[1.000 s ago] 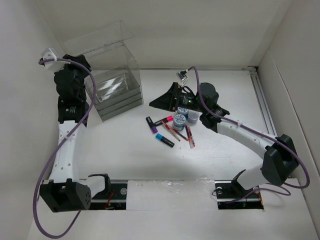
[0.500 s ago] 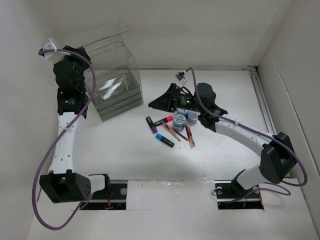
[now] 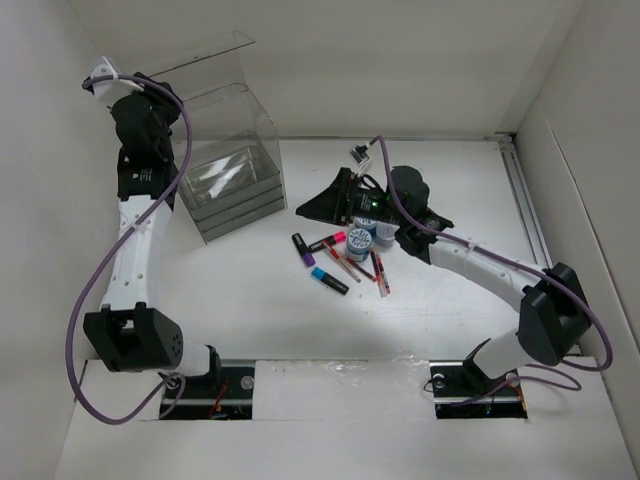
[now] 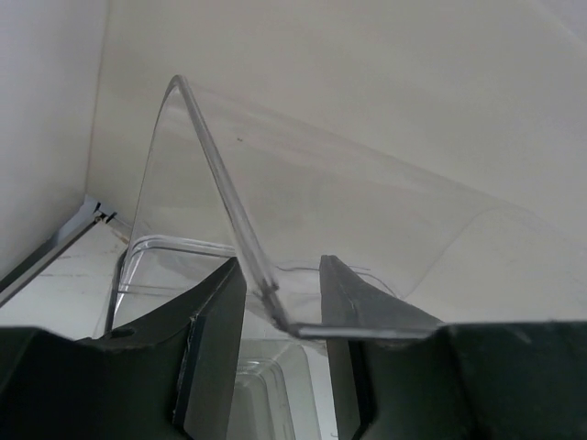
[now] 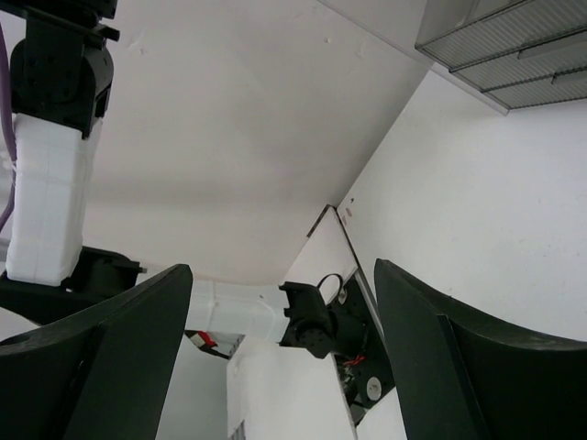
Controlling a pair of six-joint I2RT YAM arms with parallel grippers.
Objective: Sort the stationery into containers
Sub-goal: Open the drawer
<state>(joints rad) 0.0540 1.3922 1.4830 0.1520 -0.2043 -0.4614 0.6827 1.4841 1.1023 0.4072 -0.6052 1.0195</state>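
We record the organizer (image 3: 228,175) at the far left corner of the tabletop (image 3: 250,310) as clear, glossy, smooth-walled plastic. Its lid (image 4: 367,229) is a thin transparent sheet with faint reflections. We find the tabletop a matt white, smooth board. The markers (image 3: 328,281) near the middle have black plastic barrels and coloured caps with a slight sheen. The left arm (image 3: 135,265) has a white, grid-textured plastic link and matt black joints. The fingers (image 4: 215,348) of the left gripper (image 4: 280,284) and the fingers (image 5: 101,367) of the right gripper (image 5: 282,270) are matt black plastic.

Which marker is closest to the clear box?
The purple-capped marker, leftmost of the three; the pink-capped marker and blue-capped marker lie farther right.
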